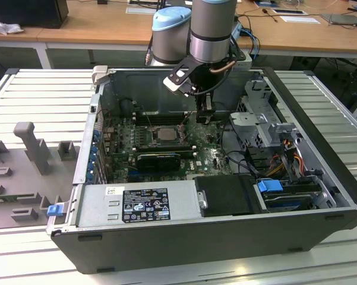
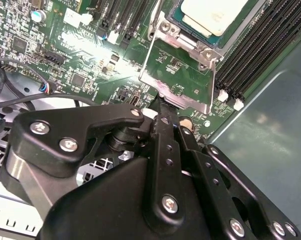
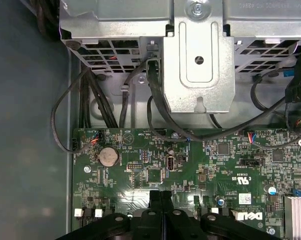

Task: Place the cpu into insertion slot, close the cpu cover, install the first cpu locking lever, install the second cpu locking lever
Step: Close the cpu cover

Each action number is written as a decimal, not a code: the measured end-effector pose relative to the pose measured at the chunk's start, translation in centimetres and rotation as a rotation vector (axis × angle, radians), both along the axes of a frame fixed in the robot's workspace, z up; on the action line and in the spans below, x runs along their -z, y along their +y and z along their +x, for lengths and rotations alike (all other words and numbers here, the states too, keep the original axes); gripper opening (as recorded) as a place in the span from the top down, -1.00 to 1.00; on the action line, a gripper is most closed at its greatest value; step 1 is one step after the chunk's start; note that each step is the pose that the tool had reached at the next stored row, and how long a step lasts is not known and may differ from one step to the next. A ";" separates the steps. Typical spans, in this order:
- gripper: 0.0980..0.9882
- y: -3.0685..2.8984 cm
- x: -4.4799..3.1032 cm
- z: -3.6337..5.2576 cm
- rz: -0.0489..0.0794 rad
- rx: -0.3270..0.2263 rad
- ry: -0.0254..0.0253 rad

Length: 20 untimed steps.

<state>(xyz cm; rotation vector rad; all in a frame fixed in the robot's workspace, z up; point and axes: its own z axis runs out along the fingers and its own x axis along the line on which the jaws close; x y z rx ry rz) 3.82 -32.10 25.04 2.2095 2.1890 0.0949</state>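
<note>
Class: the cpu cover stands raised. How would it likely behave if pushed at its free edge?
The cpu cover looks like thin sheet metal, so probably light yet fairly stiff. It seems hinged beside the cpu, so it would likely swing over, not slide.

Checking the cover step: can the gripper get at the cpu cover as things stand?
Likely yes: in the second wrist view the gripper sits right at the edge of the open cpu cover, nothing between them.
</note>
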 end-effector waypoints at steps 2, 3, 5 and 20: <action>0.98 0.00 0.00 -0.14 0.000 0.000 0.0000; 0.98 0.00 0.00 -0.18 0.000 0.000 0.0000; 0.98 0.00 0.00 -0.22 0.000 0.000 0.0000; 0.98 0.00 0.00 -0.89 0.000 0.000 0.0000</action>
